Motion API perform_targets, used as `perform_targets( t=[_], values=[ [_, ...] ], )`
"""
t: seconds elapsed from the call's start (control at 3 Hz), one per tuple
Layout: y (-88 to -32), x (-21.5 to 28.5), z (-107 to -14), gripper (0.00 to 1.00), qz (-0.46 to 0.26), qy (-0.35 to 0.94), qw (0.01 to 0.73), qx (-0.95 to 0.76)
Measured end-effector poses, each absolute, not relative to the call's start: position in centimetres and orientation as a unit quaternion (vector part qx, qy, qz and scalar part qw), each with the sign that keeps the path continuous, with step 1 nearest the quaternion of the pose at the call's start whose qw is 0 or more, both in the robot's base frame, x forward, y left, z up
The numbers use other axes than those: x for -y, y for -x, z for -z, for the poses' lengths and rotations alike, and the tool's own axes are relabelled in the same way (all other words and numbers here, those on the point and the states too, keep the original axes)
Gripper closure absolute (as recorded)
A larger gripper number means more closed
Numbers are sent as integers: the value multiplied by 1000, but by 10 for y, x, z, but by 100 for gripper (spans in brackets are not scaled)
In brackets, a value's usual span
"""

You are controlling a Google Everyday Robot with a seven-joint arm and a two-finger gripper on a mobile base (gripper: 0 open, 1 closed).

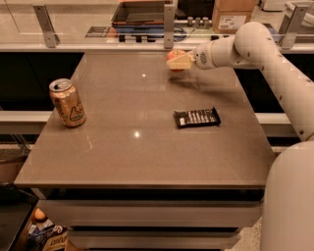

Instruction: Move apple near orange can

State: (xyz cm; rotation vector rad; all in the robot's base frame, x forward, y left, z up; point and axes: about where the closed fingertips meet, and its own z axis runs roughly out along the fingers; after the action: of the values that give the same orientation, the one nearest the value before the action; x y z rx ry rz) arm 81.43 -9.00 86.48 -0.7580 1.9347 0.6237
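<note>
The apple [175, 55] is small and red-orange and sits between the pale fingers of my gripper [177, 61], above the far middle of the table. The fingers are closed around it and hide its lower half. The orange can [67, 102] stands upright near the table's left edge, far to the left of the gripper and nearer to the camera. My white arm reaches in from the right.
A flat black rectangular object [196, 117] lies on the brown table [147, 157] right of centre. A railing with posts [169, 19], a dark tray [140, 12] and a cardboard box [233, 14] stand behind the table. The robot's white body fills the lower right corner.
</note>
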Motion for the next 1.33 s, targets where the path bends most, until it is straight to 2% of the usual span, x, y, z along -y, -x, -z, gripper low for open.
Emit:
perform_targets(
  t=[0.67,1.33],
  values=[
    [-779,91,-898,100,-237,326,461,-790],
    [-727,66,-911,100,-277,354,442,-776]
  ],
)
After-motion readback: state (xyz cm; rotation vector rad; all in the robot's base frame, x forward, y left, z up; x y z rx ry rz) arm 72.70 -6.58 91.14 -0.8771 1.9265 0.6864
